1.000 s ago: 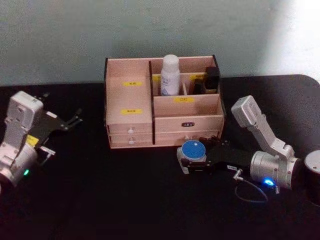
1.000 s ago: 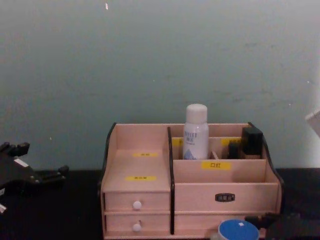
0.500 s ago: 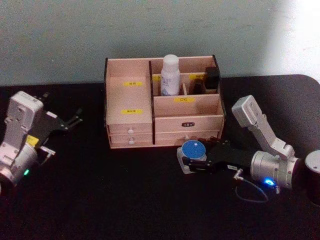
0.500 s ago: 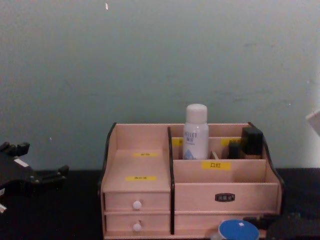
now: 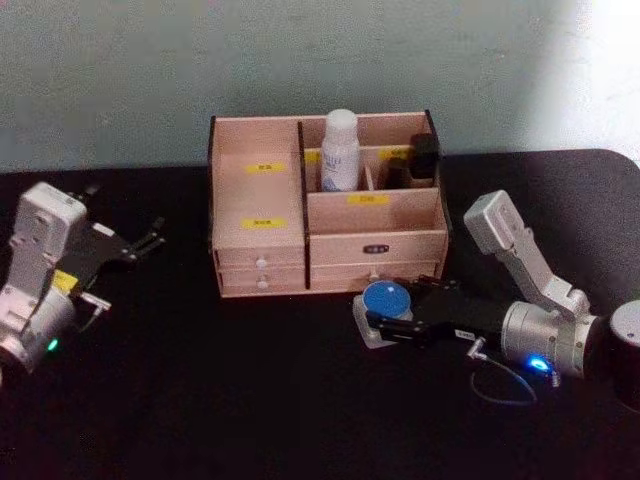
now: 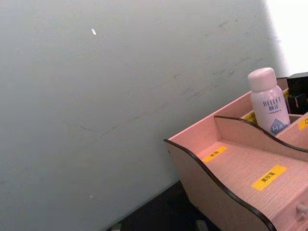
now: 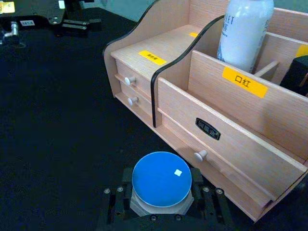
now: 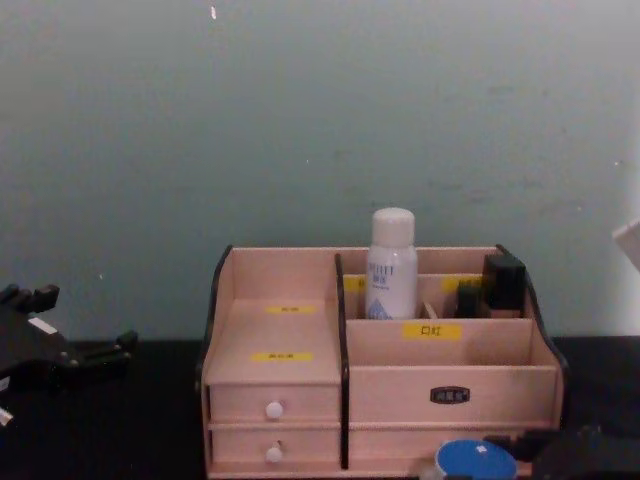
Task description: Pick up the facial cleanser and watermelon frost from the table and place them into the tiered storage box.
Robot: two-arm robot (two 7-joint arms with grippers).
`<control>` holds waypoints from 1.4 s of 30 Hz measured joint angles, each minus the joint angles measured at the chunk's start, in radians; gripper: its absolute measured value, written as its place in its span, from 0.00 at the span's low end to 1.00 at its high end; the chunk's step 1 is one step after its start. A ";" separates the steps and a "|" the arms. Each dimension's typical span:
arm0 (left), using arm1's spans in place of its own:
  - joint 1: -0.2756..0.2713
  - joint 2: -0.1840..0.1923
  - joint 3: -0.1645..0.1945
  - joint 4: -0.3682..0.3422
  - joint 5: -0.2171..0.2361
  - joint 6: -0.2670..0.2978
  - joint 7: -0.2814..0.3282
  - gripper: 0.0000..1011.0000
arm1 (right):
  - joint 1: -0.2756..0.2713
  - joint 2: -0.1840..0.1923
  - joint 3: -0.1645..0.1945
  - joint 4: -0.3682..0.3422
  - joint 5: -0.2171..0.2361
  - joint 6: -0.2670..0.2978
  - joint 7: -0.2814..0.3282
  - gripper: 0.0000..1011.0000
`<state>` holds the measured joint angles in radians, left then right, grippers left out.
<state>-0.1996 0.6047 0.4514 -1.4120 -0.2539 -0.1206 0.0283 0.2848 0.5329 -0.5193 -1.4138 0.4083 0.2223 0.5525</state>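
- Jar (image 5: 385, 297) sitting just in front of box (image 5: 258, 196), by its lower right drawer, blue lid facing up.
- Right hand (image 5: 384, 312) reaching in from the right and gripping jar, fingers (image 7: 212, 204) pressing on both sides of it.
- Cannot tell if jar is touching surface (image 5: 250, 385) or hanging just above it.
- Cleanser (image 5: 340, 150) standing upright in box, in a back compartment of the right section.
- Left hand (image 5: 152, 235) idling over surface well left of box, fingers wide apart, holding nothing.
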 joint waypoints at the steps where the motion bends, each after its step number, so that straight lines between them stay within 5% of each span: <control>1: 0.000 0.000 0.000 0.000 0.000 0.000 0.000 0.99 | 0.000 0.000 0.000 0.000 0.000 0.000 0.000 0.72; 24: 0.000 0.000 0.000 0.000 0.000 0.000 0.000 0.99 | -0.006 0.059 0.029 -0.133 0.052 0.008 0.016 0.72; 42: 0.000 0.000 0.000 0.000 0.000 0.000 0.000 0.99 | 0.178 -0.053 -0.019 -0.014 0.047 -0.028 0.030 0.72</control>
<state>-0.1995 0.6047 0.4514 -1.4120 -0.2539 -0.1205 0.0283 0.4623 0.4802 -0.5383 -1.4281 0.4548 0.1948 0.5823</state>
